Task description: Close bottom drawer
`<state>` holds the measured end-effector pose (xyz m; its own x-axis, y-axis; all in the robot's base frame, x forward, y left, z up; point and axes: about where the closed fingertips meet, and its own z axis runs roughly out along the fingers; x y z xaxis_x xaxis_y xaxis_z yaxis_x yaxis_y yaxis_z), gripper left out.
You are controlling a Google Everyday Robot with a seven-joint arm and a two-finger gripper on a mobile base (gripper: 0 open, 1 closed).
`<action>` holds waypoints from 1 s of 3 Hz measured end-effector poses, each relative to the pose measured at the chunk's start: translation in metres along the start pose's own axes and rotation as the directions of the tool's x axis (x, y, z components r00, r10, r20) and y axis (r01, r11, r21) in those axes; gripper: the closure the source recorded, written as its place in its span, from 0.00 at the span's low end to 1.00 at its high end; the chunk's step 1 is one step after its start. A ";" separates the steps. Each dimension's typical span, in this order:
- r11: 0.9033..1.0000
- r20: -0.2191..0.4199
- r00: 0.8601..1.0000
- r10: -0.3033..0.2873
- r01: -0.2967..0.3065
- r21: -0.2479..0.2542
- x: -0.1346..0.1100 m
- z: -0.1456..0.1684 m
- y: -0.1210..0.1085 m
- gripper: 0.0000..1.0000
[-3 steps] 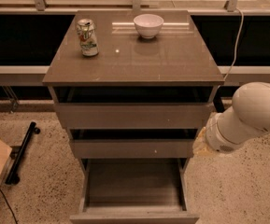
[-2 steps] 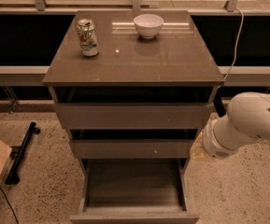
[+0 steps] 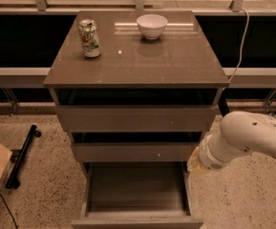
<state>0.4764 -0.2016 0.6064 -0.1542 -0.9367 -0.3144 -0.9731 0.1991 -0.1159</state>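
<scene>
Bottom drawer (image 3: 136, 190) stands pulled out at the foot of the cabinet (image 3: 175, 56), its front nearest the camera. The gripper (image 3: 195, 162) hovers just beside the drawer's wall on the picture's right. The drawer front lies lower and nearer the camera than the gripper. Whether the gripper is open or closed cannot be told.

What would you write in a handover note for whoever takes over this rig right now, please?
Gripper: low at the cabinet's right side, just above the open drawer's right wall; contact unclear.
Bottom drawer: pulled well out, nothing visible inside.
Done: nothing yet, the drawer is not closed.
Left: likely bring the gripper round to the drawer's front and push it fully in.
The can and bowl on top are not part of the job.
</scene>
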 end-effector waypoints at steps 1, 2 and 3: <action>0.996 0.034 0.999 0.037 -0.034 -0.080 0.019 0.055 0.003 1.00; 0.996 0.034 0.999 0.037 -0.034 -0.080 0.019 0.055 0.004 1.00; 0.994 0.016 0.999 0.029 -0.027 -0.107 0.020 0.085 0.012 1.00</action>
<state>0.4765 -0.1938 0.5190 -0.1794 -0.9257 -0.3329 -0.9813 0.1922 -0.0058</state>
